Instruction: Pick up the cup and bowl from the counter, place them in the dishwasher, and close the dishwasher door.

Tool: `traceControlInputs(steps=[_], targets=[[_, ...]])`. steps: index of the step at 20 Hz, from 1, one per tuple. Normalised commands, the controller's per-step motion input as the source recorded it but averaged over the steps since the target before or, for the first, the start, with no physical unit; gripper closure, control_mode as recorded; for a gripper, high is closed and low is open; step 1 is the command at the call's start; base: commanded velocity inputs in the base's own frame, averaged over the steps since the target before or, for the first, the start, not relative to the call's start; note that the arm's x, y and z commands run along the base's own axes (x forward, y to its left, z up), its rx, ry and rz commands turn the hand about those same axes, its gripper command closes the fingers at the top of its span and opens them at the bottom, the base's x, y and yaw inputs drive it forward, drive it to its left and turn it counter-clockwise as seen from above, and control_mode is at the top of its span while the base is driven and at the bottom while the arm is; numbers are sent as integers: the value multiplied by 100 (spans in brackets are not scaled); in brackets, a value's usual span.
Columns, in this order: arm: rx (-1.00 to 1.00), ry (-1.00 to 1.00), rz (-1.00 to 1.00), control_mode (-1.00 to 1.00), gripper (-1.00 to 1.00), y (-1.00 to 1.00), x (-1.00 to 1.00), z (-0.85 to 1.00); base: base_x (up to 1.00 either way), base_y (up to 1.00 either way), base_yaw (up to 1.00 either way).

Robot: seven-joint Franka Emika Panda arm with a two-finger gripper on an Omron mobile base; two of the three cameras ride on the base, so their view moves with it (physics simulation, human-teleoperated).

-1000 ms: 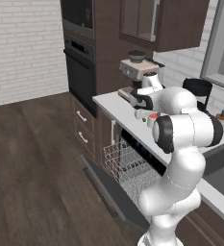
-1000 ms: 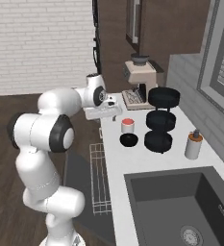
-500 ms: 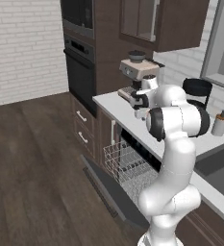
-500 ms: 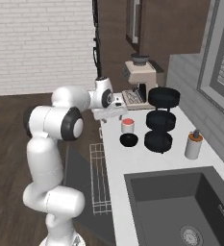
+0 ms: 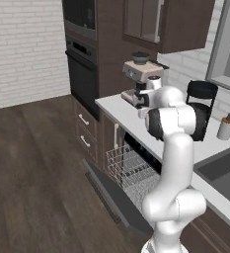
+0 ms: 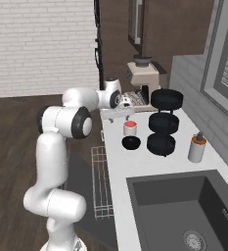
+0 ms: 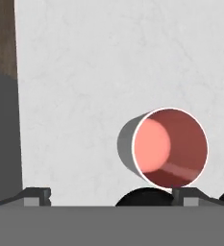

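In the hand view the two dark fingertips stand far apart at the bottom edge, so the jaws are wide and hold nothing. The gripper hangs above the counter, just to the left of and a little beyond the cup as the right base view shows it. Seen from the hand, the cup stands upright on the pale counter, its salmon-red inside open to the camera, nearer the right fingertip than the left and not between them. Just past the cup's lower rim in that view lies the dark curve of the bowl. In the right base view the black bowl sits on the counter right beside the cup, on the side nearer the sink, and the two look close to touching, though I cannot tell whether they do. To their right stands a three-tier stand of black round trays, and further right a white dispenser bottle with a brown top. Behind the gripper is a coffee machine. Below the counter edge the dishwasher is open: its door is dropped down towards the floor and the wire rack is pulled out over it.
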Motion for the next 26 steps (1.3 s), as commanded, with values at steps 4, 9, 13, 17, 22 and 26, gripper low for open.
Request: traceControlInputs(steps=[4,9,13,17,22,26], targets=[[25,0,2,-100,-100,-26,30,-36,0,0,0],[13,0,0,-100,-100,-5,35,-31,0,0,0],[2,0,0,-100,-100,0,44,-16,0,0,0],[1,0,0,-100,-100,0,38,-14,0,0,0],[-1,8,0,-100,-100,0,7,-32,0,0,0],[-10,33,0,-100,100,27,-24,-50,0,0,0]])
